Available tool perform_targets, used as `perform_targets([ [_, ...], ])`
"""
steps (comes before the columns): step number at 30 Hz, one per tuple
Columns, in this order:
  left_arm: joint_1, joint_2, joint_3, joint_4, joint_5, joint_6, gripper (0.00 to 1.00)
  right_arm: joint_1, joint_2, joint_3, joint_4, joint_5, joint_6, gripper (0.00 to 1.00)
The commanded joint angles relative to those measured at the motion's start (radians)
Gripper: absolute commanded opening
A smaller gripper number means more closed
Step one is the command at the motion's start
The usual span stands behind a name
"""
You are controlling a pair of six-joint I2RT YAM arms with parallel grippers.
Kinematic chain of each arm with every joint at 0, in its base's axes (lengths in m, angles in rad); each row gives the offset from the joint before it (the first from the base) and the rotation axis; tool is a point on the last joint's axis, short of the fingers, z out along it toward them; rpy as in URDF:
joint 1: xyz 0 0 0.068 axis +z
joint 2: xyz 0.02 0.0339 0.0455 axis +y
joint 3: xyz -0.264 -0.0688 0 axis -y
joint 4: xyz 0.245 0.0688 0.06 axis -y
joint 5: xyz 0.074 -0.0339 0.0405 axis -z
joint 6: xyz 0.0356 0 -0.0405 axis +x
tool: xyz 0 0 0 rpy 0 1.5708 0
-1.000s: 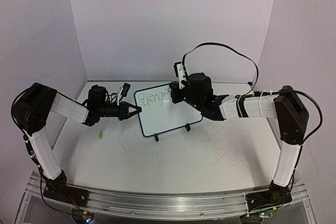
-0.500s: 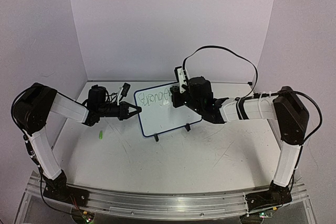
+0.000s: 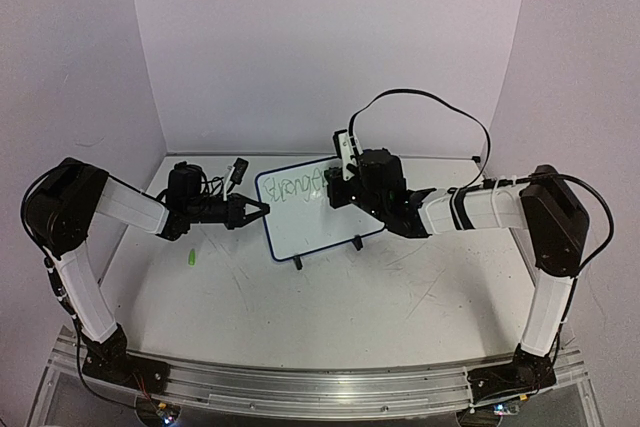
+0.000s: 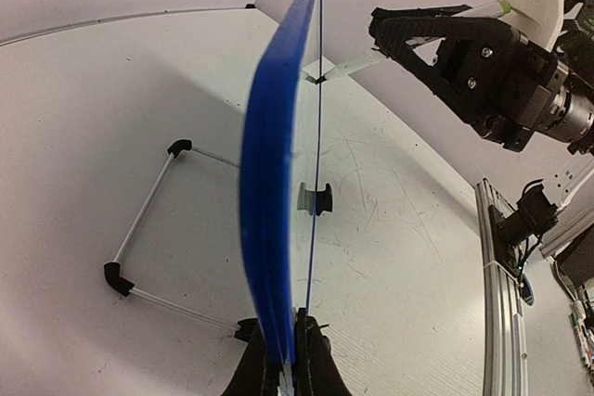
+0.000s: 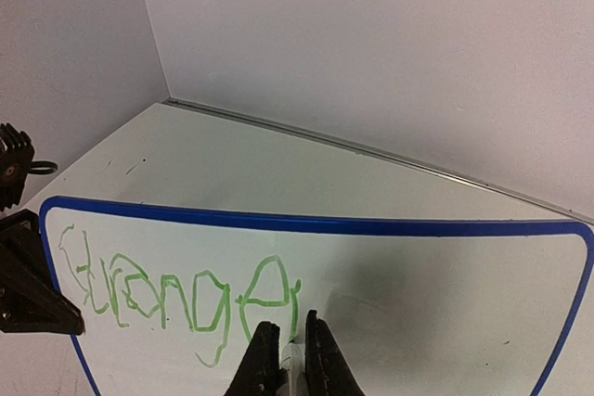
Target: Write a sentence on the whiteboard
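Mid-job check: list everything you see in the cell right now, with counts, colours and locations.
whiteboard: one, white with blue edge, standing mid-table between the arms
lettering: one green handwritten word, upper left of the board face
clip feet: two, black, along the board's bottom edge
wire stand: one, pale wire with black corners, on the table behind the board
marker: one, white, tip at the board face
small green item: one, lying on the table left of the board
table: one, white, scuffed
left gripper: black, shut on the board's left edge
right gripper: black, shut on the marker
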State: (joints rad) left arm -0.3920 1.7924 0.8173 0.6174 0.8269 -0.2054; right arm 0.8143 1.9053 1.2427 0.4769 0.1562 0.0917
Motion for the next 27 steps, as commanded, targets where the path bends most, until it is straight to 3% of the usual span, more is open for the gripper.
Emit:
perform_targets([
  [1, 0.004, -0.019, 0.008, -0.058, -0.078, 0.099, 0.0, -0.003, -0.025, -0.018, -0.018, 0.024, 0.017, 0.0],
  [27, 0.005, -0.021, 0.009, -0.058, -0.078, 0.101, 0.0, -0.017, 0.001, 0.087, 0.007, 0.082, -0.043, 0.0],
])
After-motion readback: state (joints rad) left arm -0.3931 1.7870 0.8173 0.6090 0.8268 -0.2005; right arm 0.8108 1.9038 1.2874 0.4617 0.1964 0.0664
